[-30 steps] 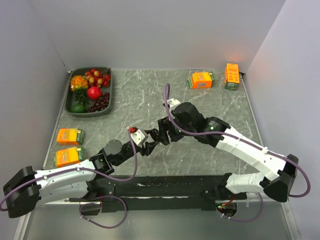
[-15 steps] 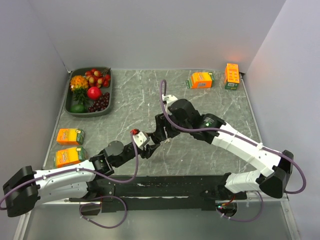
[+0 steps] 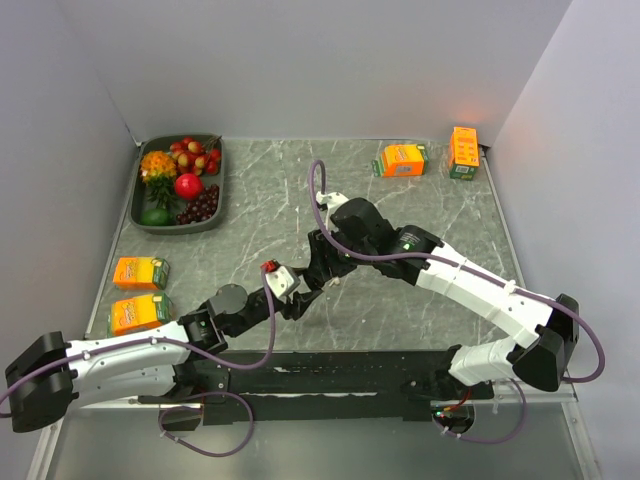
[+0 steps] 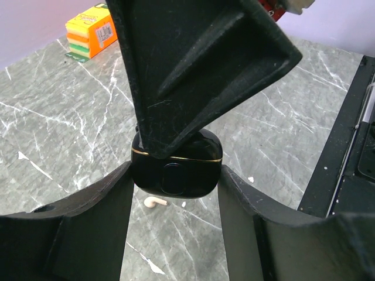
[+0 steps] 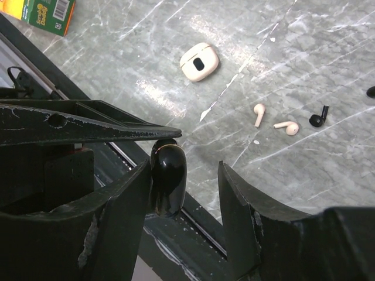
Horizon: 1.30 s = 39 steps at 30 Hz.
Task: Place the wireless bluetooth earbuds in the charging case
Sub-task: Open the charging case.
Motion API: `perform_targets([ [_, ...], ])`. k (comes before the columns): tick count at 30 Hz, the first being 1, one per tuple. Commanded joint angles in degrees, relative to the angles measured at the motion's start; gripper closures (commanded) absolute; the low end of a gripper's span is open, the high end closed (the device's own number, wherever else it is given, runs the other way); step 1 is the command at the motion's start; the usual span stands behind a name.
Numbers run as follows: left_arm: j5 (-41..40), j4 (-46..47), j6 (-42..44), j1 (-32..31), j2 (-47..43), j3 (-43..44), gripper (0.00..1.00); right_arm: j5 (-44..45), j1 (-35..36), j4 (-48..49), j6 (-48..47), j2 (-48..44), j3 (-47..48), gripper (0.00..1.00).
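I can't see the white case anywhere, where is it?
In the right wrist view, the white case lies on the table near the top, up and left of a white earbud.

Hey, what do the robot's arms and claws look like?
The left arm and right arm have white links, black joints and a looping purple cable each. The left claw and right claw have matte black, scuffed, tapered fingers.

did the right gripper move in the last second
Yes: the right gripper shifted left, away from the orange box and toward the fruit tray.
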Motion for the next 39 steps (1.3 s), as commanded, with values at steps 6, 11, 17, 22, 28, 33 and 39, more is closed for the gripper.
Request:
perform_targets([
  [6,-1.6,0.8,1.1,-0.5,-2.5,-0.3,0.99,1.7,0.3,-0.6,0.5,-1.4,0.3,0.41],
  [11,-2.0,0.7,1.2,-0.5,-2.9,-0.4,0.99,2.2,0.3,-1.1,0.6,-1.9,0.3,0.40],
  [17,-2.2,0.5,1.2,-0.6,-3.1,-0.5,0.99,3.0,0.3,-1.3,0.6,-2.6,-0.3,0.39],
  [22,-2.2,0.5,1.2,-0.6,-3.1,-0.5,0.99,3.2,-0.1,-1.5,0.9,-3.3,-0.8,0.39],
  [28,-2.2,0.3,1.2,-0.6,-3.1,-0.5,0.99,3.2,-0.9,-1.6,0.7,-3.8,-1.2,0.39],
  [33,-2.2,0.4,1.1,-0.6,-3.1,-0.7,0.99,3.1,-1.6,-1.6,0.7,-4.4,-1.5,0.39],
  [39,-2.2,0.5,1.1,-0.7,-2.6,-0.5,0.99,-2.7,-1.7,2.9,0.8,-6.9,-3.1,0.37],
])
